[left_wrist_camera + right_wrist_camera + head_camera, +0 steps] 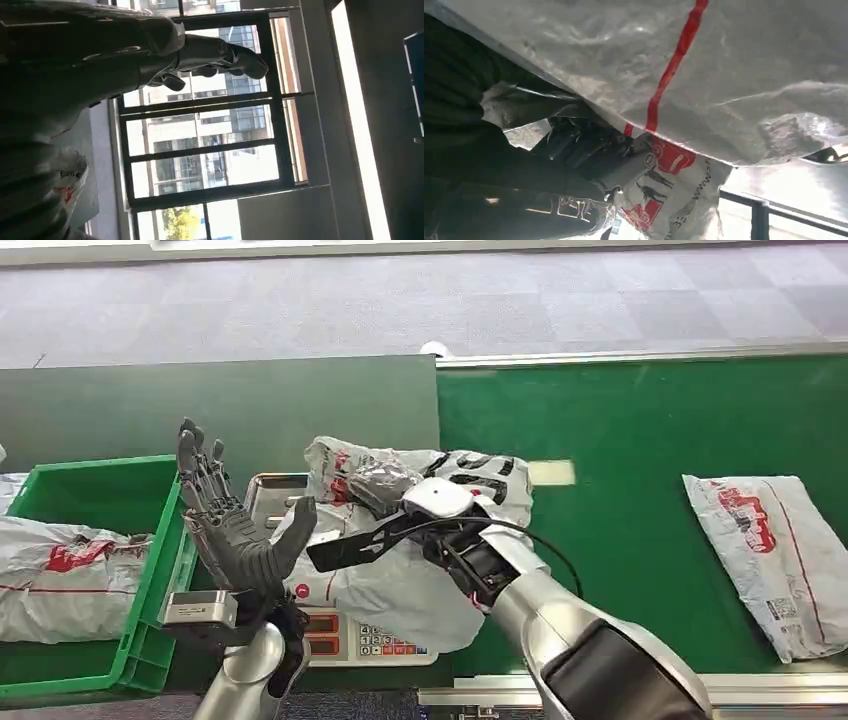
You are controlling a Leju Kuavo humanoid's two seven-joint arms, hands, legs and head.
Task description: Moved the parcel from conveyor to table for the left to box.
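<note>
A crumpled white plastic parcel (400, 580) with red print lies over the weighing scale (345, 637) between the box and the belt. My right hand (383, 486) grips its upper part, dark fingers dug into the film. In the right wrist view the parcel (734, 75) drapes close over those fingers (579, 142). My left hand (228, 530) stands raised beside the parcel's left edge, palm open, fingers apart, holding nothing. Through the left wrist view its fingers (220, 55) stretch out against windows.
A green box (150, 580) at the left holds another white parcel (50, 575). A third parcel (775, 545) lies on the green conveyor (640, 430) at the right. A dark green table surface (230, 410) spreads behind the scale.
</note>
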